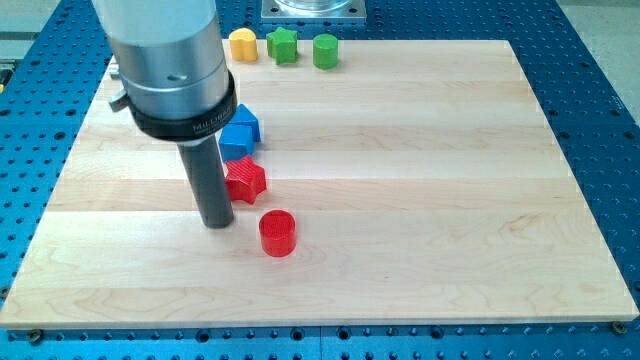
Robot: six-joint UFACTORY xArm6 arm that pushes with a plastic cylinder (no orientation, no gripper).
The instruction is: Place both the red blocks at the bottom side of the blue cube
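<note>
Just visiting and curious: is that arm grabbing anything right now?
No gripper: the arm ends in a rod. My tip holds nothing, resting left of the red star block, near the red cylinder.

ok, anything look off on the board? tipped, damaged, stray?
Nothing stands out. Blue cube, red star block just below it and red cylinder all sit flat and intact. Yellow block and two green blocks line the top edge. My tip rests left of the red star.

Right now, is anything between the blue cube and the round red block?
Yes. In the camera view, the red star-shaped block lies between the blue cube and the red cylinder. My tip is to their left.
</note>
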